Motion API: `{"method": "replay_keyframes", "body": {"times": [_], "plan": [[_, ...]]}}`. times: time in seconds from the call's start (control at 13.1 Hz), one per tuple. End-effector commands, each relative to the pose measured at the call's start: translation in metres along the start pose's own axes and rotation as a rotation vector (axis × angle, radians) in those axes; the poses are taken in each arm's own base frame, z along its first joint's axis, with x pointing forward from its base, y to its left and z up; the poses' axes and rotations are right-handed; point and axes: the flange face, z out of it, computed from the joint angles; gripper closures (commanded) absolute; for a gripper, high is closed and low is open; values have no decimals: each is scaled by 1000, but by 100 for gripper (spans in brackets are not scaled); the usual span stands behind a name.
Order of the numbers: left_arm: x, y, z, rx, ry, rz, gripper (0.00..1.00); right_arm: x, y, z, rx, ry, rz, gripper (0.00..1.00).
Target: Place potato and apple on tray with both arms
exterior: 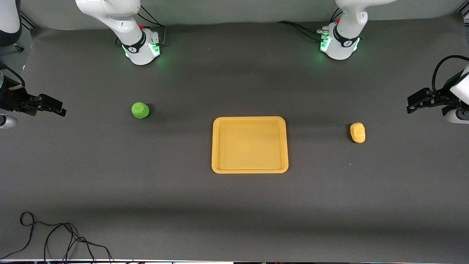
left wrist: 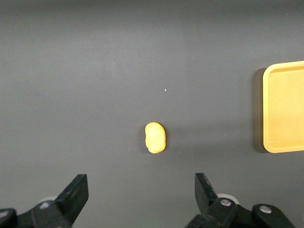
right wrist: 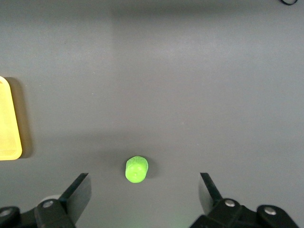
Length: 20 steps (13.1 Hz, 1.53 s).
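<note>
While both arms hang above the ends of the desk, neither one grips anything. The left end effector (exterior: 412, 106) is up in the air over the left arm's end of the desk, its two fingers (left wrist: 76, 192) spread wide apart with nothing between them. The right end effector (exterior: 60, 110) is likewise raised over the right arm's end of the desk, its fingers (right wrist: 80, 190) also set wide apart and bare.

Seen from the left wrist view, the potato (left wrist: 155, 137) lies on the dark desk (exterior: 234, 205) below the spread fingers, with a corner of the tray (left wrist: 285, 109) showing off to one side. Seen from the right wrist view, the apple (right wrist: 137, 169) rests on the desk below that arm's fingers.

From the front view, the tray (exterior: 250, 170) lies flat in the middle of the desk, with nothing on it. The potato (exterior: 357, 132) sits well apart from it toward the left arm's end. The apple (exterior: 140, 110) sits well apart toward the right arm's end, slightly farther from the front camera than the potato. A loose black cable (exterior: 55, 238) lies at the desk's near edge.
</note>
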Motion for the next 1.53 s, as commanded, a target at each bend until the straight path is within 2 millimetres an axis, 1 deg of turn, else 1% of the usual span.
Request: {"method": "replay_keyframes", "body": {"times": [0.0,0.31,0.38,0.46,0.53,0.61,0.69,0.76,0.84,0.92,0.99,1.07,1.14,1.22,1.3,1.37,1.45], "plan": [[3,-1,-3,8,10,-13,0,3,0,-4,5,2,-17,0],[0,0,-1,2,3,-15,0,5,-1,-6,3,6,-11,0],[-4,-1,9,2,-9,-17,0,5,-1,-6,3,6,-11,0],[-13,0,21,6,-6,-18,0,6,-1,-5,5,3,-11,0],[-19,2,52,12,20,-18,0,8,-1,0,8,-4,-10,0],[-25,4,105,17,79,-13,0,9,-1,1,8,-5,-11,0],[-33,7,164,19,119,-14,0,9,-1,-1,6,2,-11,0],[-45,9,229,11,117,-16,0,10,-1,-3,6,6,-14,0],[-47,9,273,3,120,-11,0,10,-1,-2,6,6,-19,0],[-47,8,304,-9,79,-15,0,8,-6,-1,4,3,-25,0],[-50,10,333,-21,34,-26,0,3,-15,5,4,-9,-37,0],[-58,13,366,-32,-7,-54,0,-6,-22,8,3,-11,-49,0],[-62,14,393,-40,-6,-66,0,-17,-31,12,4,0,-64,0],[-66,15,418,-48,-20,-64,1,-39,-38,14,5,16,-55,0],[-68,16,432,-52,-37,-61,1,-63,-49,19,6,27,-60,0],[-67,15,429,-51,-34,-58,13,-87,-53,24,7,37,-67,0],[-64,15,421,-47,-28,-54,41,-111,-55,32,6,39,-80,0]]}}
